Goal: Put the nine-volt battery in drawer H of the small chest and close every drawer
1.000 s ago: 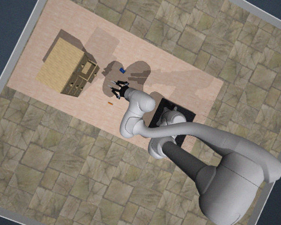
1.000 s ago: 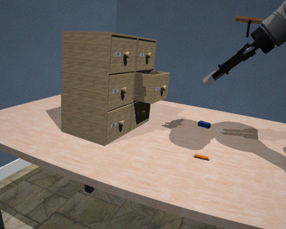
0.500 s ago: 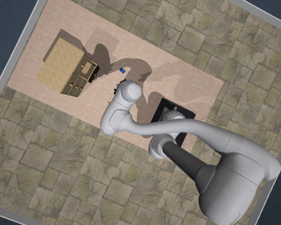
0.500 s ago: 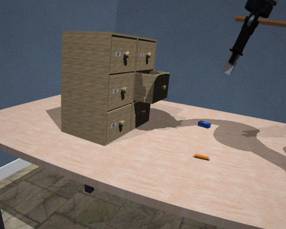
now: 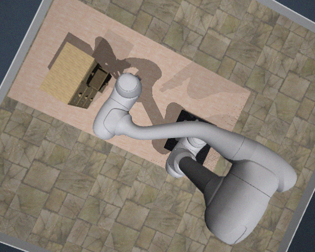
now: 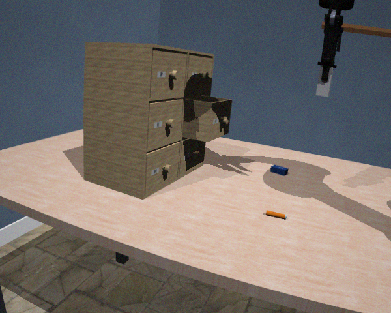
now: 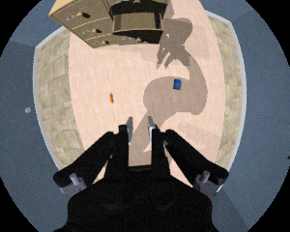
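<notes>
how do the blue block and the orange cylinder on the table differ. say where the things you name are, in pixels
The blue block [image 6: 279, 169] [image 7: 177, 84] is boxy; the orange cylinder [image 6: 275, 214] [image 7: 111, 98] is round and slimmer. The block lies in the arm's shadow, while the cylinder lies in the light. Both are small and rest on the table [image 6: 206, 232] [image 7: 92, 72], outside the chest [image 5: 67, 73] [image 6: 115, 117] [image 7: 82, 24].

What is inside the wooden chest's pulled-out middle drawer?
The pulled-out wooden drawer shows a bare brown floor from above, with no object visible there. Its rear end, inside the wooden chest, is hidden.
</notes>
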Tool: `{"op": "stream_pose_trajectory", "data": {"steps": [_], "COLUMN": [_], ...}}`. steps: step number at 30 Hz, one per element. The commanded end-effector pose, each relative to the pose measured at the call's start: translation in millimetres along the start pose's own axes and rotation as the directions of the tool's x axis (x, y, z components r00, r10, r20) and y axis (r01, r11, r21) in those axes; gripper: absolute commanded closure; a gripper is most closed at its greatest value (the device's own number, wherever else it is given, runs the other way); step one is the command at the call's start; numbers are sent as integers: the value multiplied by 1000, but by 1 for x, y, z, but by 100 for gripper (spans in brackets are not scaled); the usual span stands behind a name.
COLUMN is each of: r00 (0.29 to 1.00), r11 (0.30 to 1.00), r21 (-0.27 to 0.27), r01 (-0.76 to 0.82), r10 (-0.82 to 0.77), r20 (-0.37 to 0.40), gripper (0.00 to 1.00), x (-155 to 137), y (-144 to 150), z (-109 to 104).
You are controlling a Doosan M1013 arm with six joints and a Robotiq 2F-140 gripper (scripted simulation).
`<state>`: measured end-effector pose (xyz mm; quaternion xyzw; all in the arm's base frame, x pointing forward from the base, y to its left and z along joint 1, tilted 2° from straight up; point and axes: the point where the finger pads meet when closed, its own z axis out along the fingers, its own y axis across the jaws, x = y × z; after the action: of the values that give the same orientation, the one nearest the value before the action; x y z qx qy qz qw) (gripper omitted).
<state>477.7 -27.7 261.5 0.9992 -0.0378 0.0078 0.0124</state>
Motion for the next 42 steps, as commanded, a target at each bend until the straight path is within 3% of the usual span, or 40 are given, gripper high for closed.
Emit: {"op": "stream_pose_trajectory", "data": {"steps": [1,11,13,14,15,16,18,19,21,22,25,26,28,29,30,31,34,35,42], "r00": [1000,1000,1000,999,999,998,998,996,996,993,993,989,989,986,986,984,983,983,983], "r11": [1000,1000,1000,999,999,998,998,996,996,993,993,989,989,986,986,984,983,983,983], "r21": [0,0,0,0,0,0,0,0,0,0,0,0,0,0,0,0,0,0,0], "r01": [0,-1,-19,-39,-39,-64,-64,-92,-92,-120,-120,-146,-146,-165,-165,-178,-184,-184,-184], "r10": [0,1,19,39,39,64,64,92,92,120,120,146,146,165,165,178,184,184,184], "r20": [3,3,3,3,3,3,3,3,3,3,3,3,3,3,3,3,3,3,3], "gripper": [80,80,80,80,80,80,80,80,80,80,80,80,80,80,80,80,80,74,74], "x": [0,1,15,29,29,45,46,60,60,72,76,86,86,92,92,95,97,97,97], "y": [0,1,15,31,31,52,52,75,75,99,105,130,130,149,149,162,169,169,169], "z": [0,1,16,34,34,56,57,80,80,106,112,137,137,158,158,171,178,178,178]}}
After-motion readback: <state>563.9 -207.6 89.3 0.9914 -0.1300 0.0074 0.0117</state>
